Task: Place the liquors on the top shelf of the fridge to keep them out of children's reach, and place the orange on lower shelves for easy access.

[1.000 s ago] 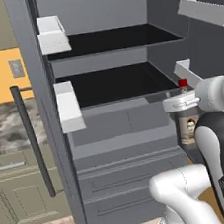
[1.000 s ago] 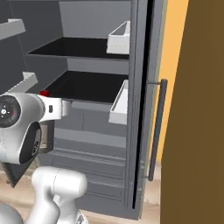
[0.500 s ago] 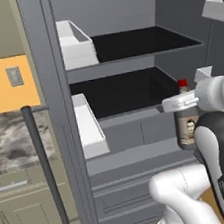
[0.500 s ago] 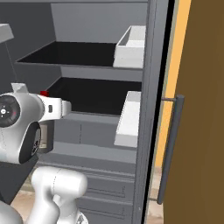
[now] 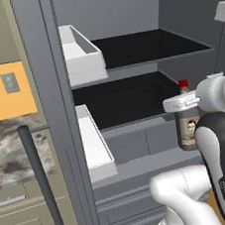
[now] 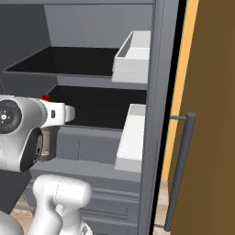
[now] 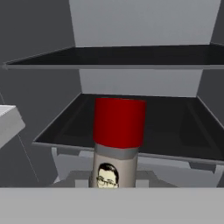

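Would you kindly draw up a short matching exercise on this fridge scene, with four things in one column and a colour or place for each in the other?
Things:
1. bottle cap
2. top shelf
3. door bins
4. bar handle

Descriptions:
a. white, mounted on the fridge door
b. red, atop the liquor bottle in the gripper
c. dark bar on the door's outer face
d. flat black panel above the lower shelf

Pairs: 1-b, 2-d, 3-a, 4-c
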